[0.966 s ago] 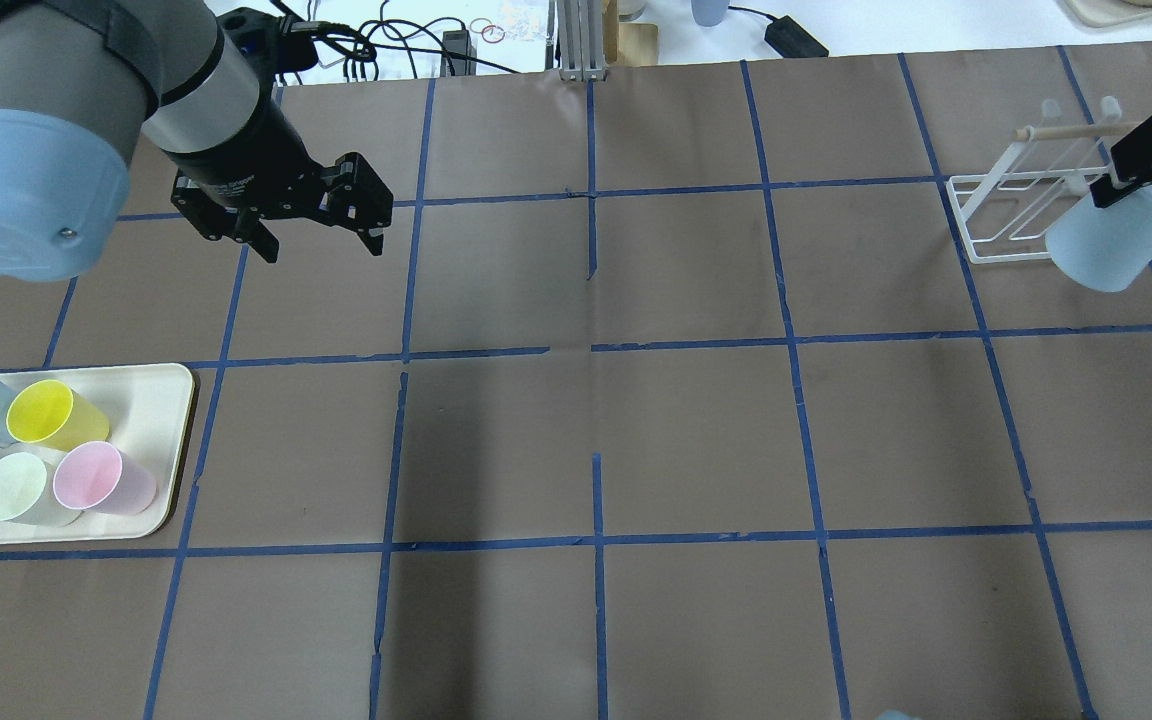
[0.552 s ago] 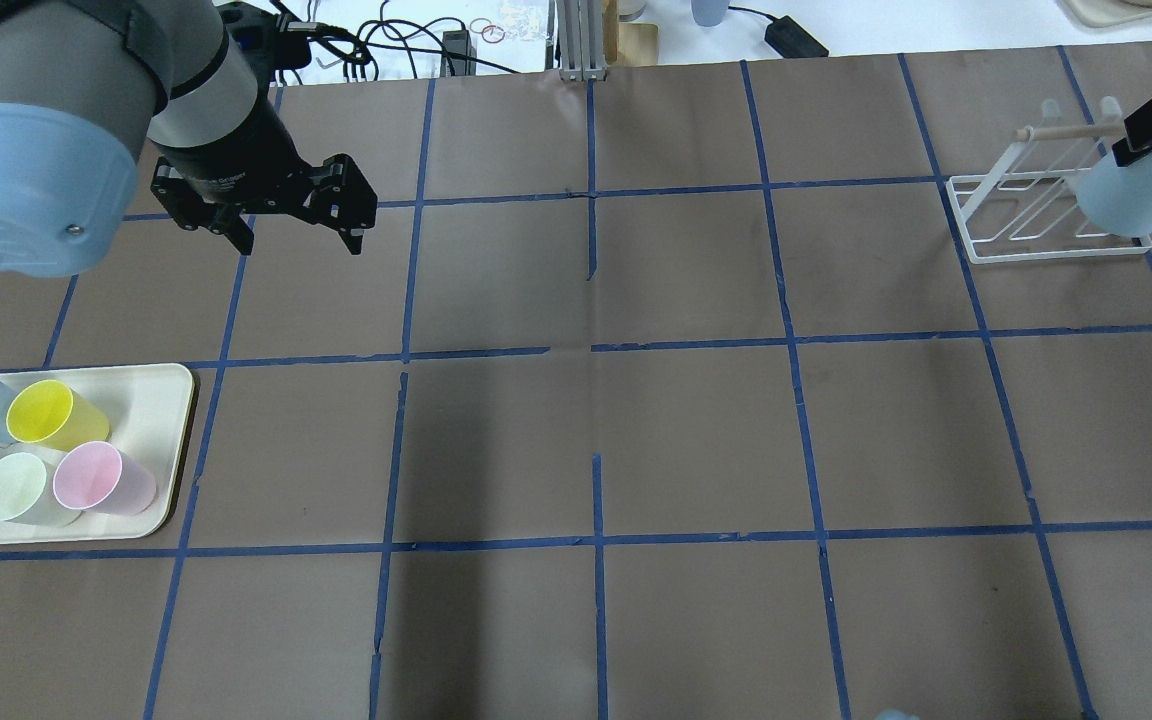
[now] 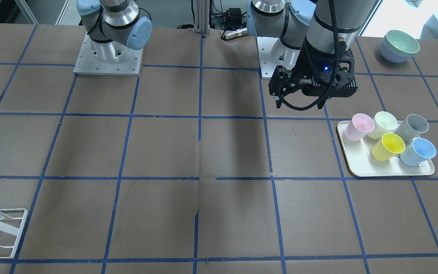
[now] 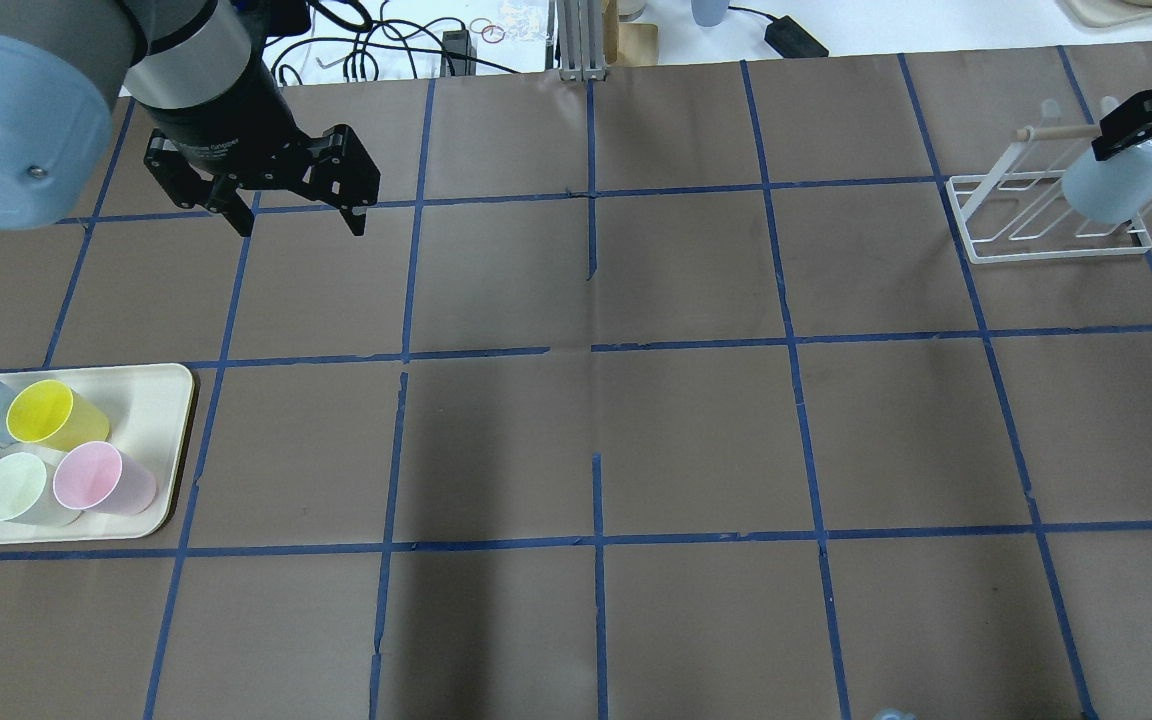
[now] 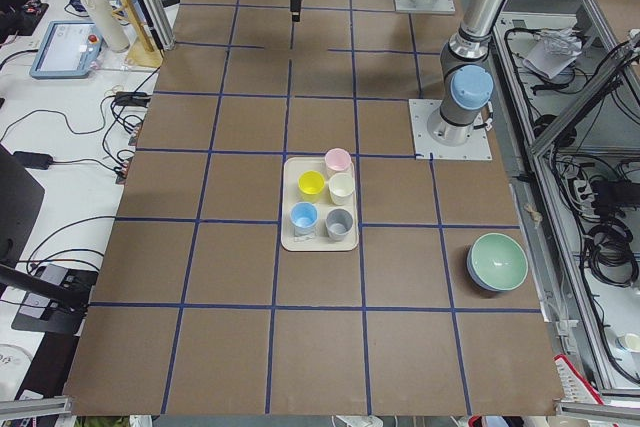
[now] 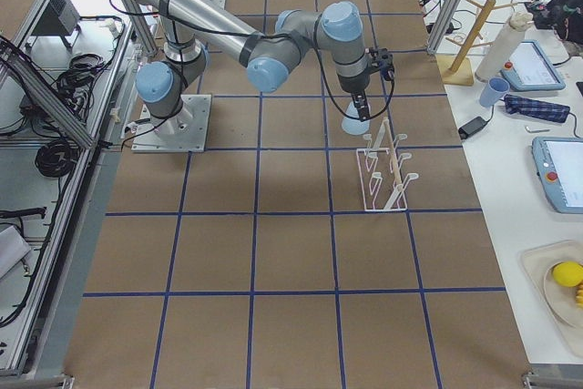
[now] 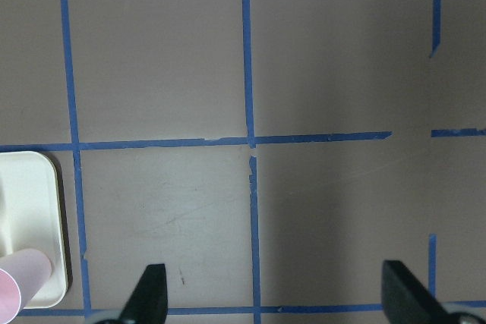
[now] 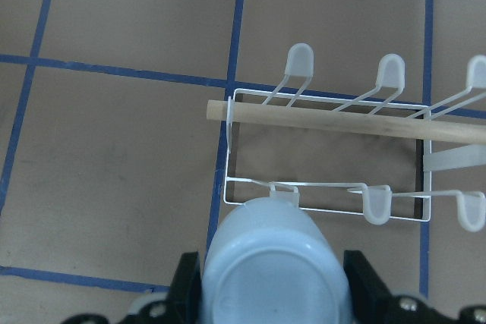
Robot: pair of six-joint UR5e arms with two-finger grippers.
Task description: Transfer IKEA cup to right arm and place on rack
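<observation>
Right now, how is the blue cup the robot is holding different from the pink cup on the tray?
The IKEA cup is pale blue; the pink cup is pink. The IKEA cup hangs bottom up in the right tool over the rack; the pink cup stands mouth up on the tray, with no tool on it. Both are small tapered cups.
</observation>
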